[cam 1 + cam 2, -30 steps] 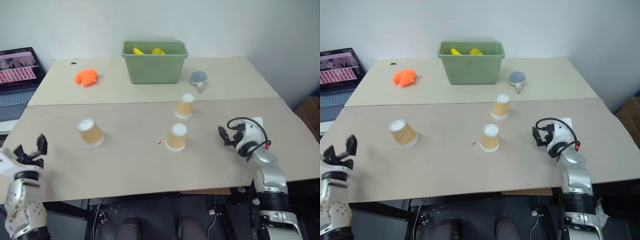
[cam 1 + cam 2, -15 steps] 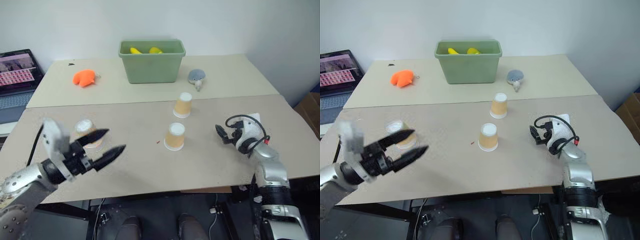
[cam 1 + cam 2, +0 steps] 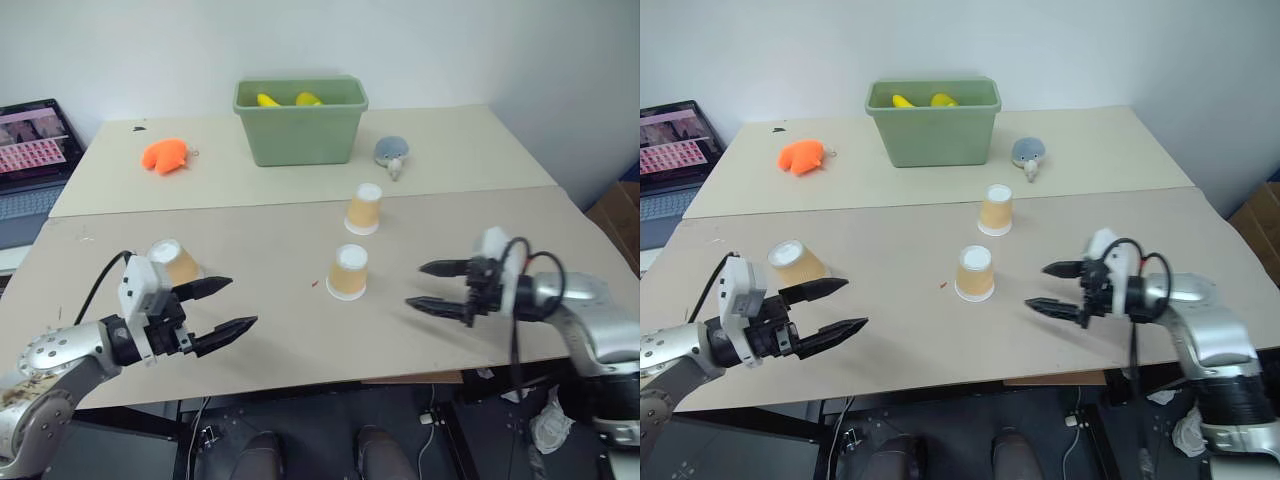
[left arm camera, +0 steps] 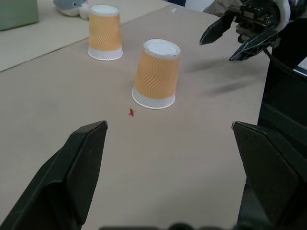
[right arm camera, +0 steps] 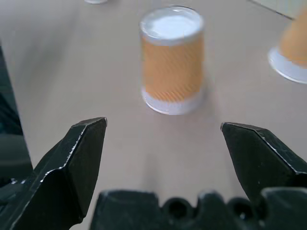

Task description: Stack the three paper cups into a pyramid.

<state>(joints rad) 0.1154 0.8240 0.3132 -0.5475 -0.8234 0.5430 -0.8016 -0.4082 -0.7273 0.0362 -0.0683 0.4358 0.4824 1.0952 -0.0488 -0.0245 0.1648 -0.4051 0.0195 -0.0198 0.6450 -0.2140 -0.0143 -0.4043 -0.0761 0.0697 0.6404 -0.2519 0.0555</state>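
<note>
The left pincer (image 3: 222, 306) hovered over the counter (image 3: 280, 340) with its two black fingers spread wide and nothing between them. The right pincer (image 3: 430, 287) hung across from it, likewise spread and empty, the two tips pointing toward each other.

Three paper cups stood upside down and apart, no pyramid built. Taking the middle cup (image 3: 349, 272) as landmark: it stood between the two pincers, nearer the right one. The second cup (image 3: 364, 209) stood just behind it, toward the wall. The third cup (image 3: 172, 264) sat well off to its left, just behind the left pincer's fingers.

Behind the second cup, beyond the seam, stood one green bin (image 3: 300, 122) with two yellow things (image 3: 285, 99) inside. One grey plush toy (image 3: 392, 153) lay right of the bin, one orange toy (image 3: 165, 155) well left of it.

The counter was two pale tan boards joined by a seam, against a plain white wall. One laptop (image 3: 32, 155) with a lit screen sat at the far left edge.
</note>
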